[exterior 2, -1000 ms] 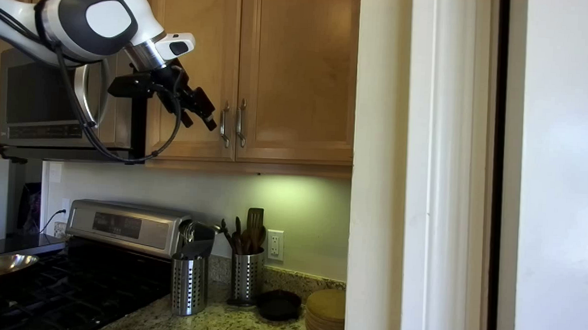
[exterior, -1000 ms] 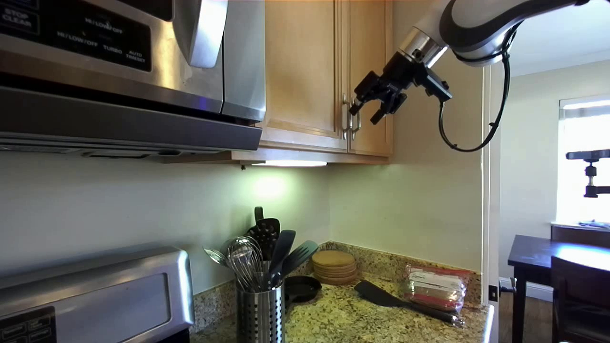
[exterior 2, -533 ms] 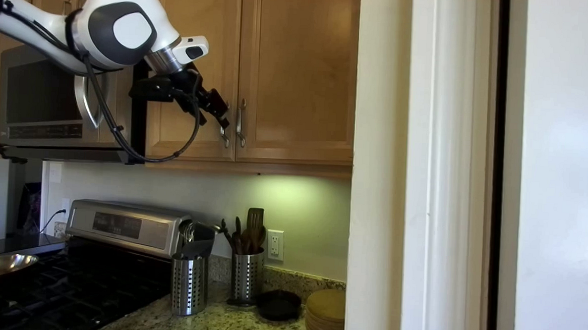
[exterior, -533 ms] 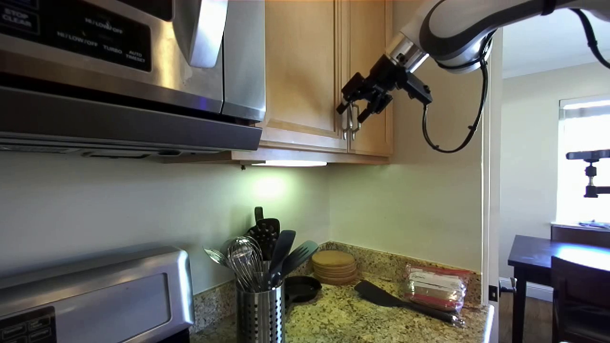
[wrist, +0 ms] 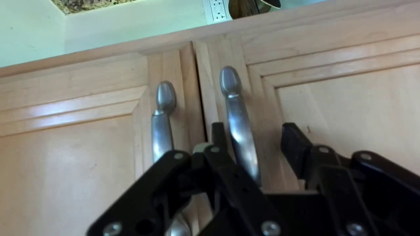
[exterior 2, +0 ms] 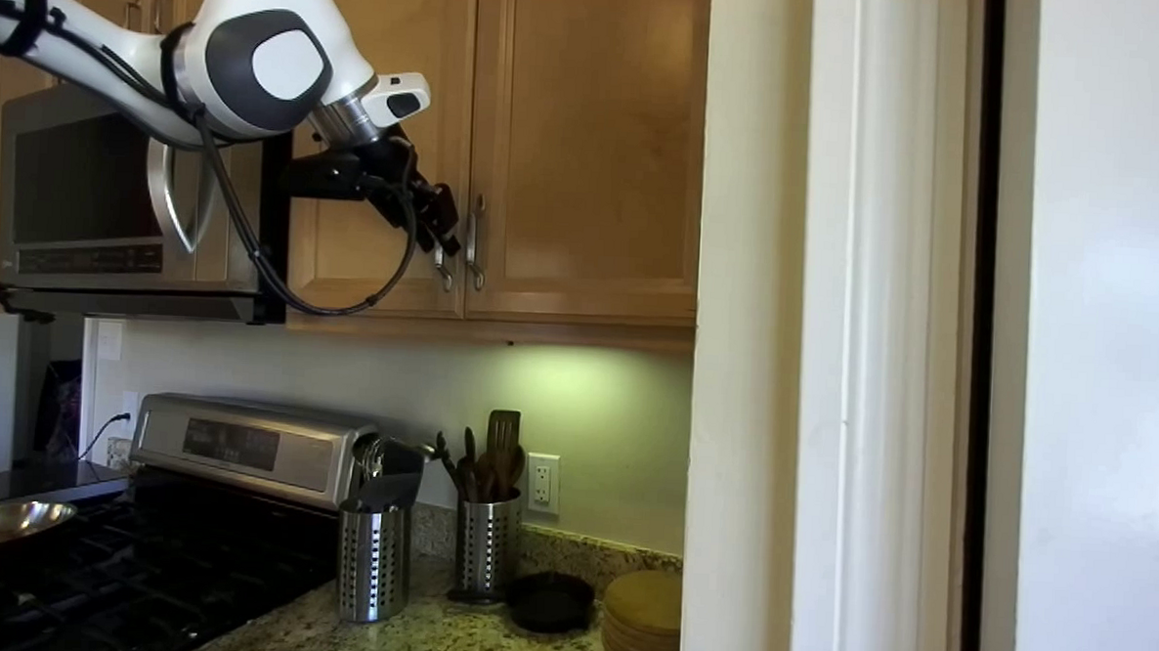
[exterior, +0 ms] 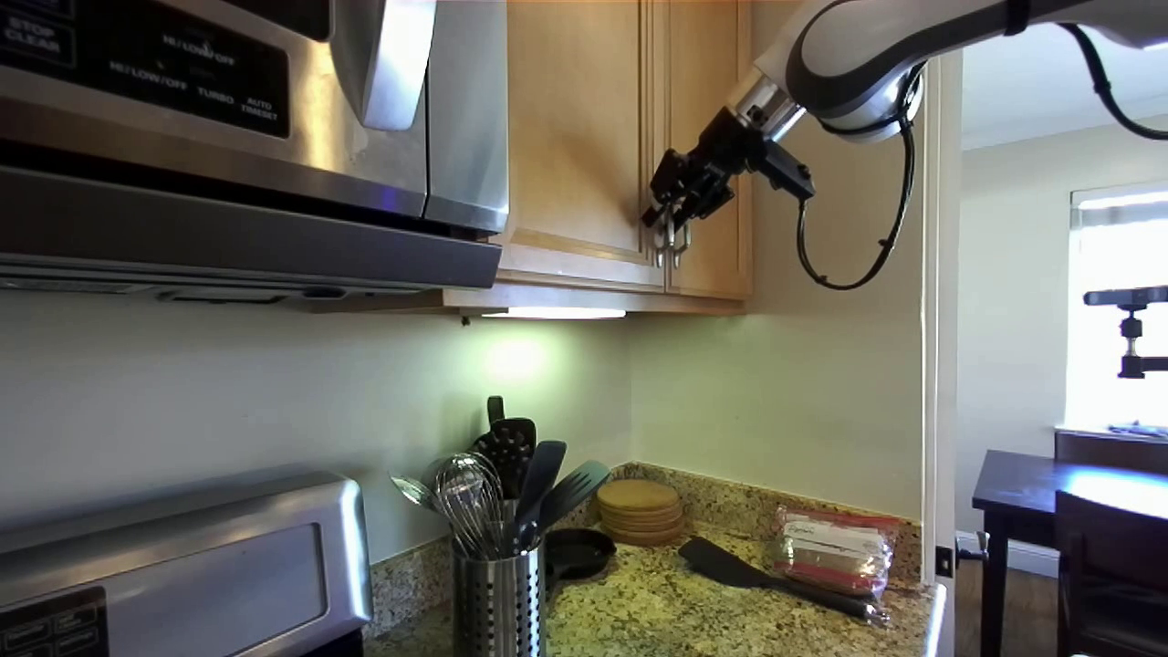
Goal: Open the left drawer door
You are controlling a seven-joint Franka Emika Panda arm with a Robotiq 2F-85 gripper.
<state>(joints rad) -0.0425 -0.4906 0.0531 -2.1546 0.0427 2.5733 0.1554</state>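
1. Wrist view: The left door (wrist: 347, 121), pale honey wood with a framed flat panel, fills the right of the upside-down view. Its slim metal handle (wrist: 240, 127) lies between the spread fingers (wrist: 297, 150) of the gripper (wrist: 255, 129); whether they touch it cannot be told. One finger sits between it and a matching handle (wrist: 161, 127) on the right door (wrist: 65, 164).

2. In an exterior view, the left door hangs closed between a steel microwave (exterior: 274, 169) and the right door, above a speckled counter (exterior: 657, 607). A whisk (exterior: 468, 497) stands in a metal holder (exterior: 497, 598); a labeled plastic bag (exterior: 835, 547) lies beside a black spatula (exterior: 725, 566).

3. In an exterior view, a white robot arm (exterior 2: 257, 86) blocks part of the left door. A black pan (exterior 2: 550, 601) sits next to a stack of round boards (exterior 2: 642, 627), with a stove (exterior 2: 198, 544) farther left.
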